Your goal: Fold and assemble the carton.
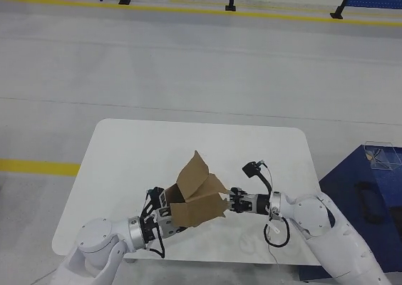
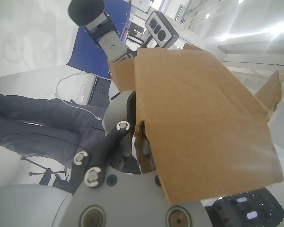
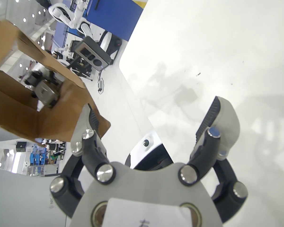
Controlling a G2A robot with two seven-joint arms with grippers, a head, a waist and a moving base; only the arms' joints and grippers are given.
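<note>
The brown cardboard carton (image 2: pixel 198 119) covers one finger of the left gripper (image 2: pixel 135 109), which seems clamped on the carton's wall. In the right wrist view the picture's edge cuts the carton off, and the gripper part seen through its open end is blurred.

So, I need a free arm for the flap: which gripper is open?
The right gripper, its fingers spread wide beside the carton; the left gripper is clamped on the carton's wall.
</note>
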